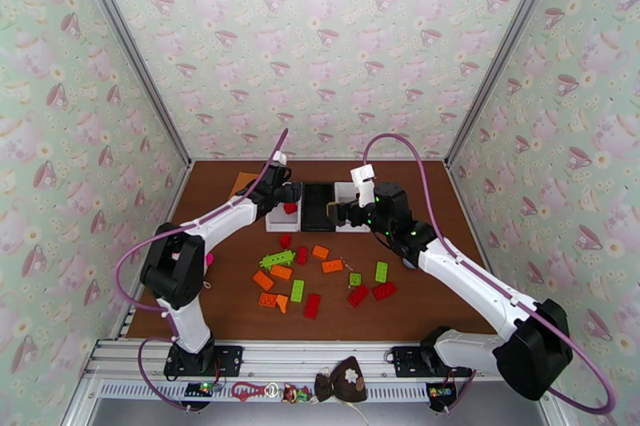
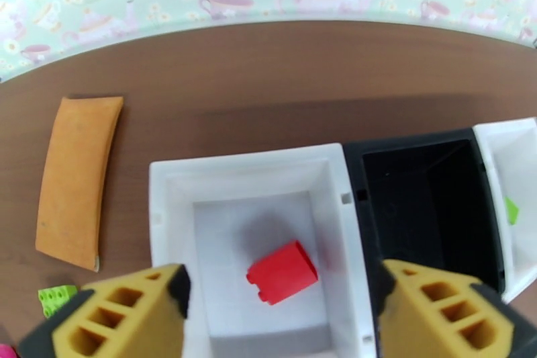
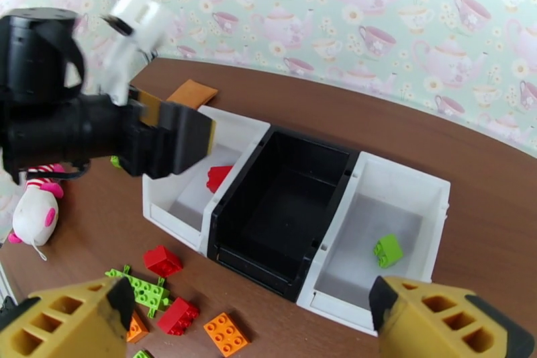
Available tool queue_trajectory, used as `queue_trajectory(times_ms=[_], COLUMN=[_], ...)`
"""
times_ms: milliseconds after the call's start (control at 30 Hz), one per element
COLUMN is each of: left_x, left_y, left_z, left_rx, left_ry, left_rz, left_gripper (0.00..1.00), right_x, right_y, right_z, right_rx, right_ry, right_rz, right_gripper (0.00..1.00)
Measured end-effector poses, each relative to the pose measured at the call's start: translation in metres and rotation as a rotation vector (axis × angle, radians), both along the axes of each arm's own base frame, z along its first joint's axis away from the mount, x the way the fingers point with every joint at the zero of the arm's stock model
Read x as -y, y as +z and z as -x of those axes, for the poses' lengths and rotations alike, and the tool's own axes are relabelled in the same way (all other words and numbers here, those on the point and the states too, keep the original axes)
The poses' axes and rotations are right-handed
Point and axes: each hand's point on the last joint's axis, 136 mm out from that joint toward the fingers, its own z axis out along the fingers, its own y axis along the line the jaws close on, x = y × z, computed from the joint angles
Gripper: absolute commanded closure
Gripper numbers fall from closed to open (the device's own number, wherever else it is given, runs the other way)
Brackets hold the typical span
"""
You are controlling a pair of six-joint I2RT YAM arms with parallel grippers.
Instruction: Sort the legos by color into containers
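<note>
Hovering over the left white bin, the left pincer stands wide open and empty above a red brick lying inside; the right pincer gapes, empty too, near the right white bin holding a green brick. Loose legos litter the table: light, rigid, slick plastic, probably best pinched across flat sides.

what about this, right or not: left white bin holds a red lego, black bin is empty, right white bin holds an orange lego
Not quite: in the right wrist view the right white bin holds a lime green lego, not orange. The rest is right.
</note>
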Motion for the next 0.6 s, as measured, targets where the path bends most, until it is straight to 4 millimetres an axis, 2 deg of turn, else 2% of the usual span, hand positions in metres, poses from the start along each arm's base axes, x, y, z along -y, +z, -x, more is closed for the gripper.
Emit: queue_trajectory(times_ms=[133,267,600], left_x=[-0.004,-0.007,-0.021], left_y=[0.027,0.046,0.048], left_z=[0.017,0.037,0.094], left_rx=[0.044,0.062,0.006], left_ry=[-0.029,-0.066,-0.186], left_rz=[0.018,0.035,0.0], left_gripper=[0.01,0.0,0.0], right_x=[-0.009,-0.014,-0.036], right_y=[-0.017,-0.051,-0.117], right_z=[-0.003,0.007,0.046], right_rx=[-0.078,-0.192,-0.369], right_ry=[0.03,0.072,0.177], right_rz=[0.033,0.083,0.274], right_gripper=[0.01,0.0,0.04])
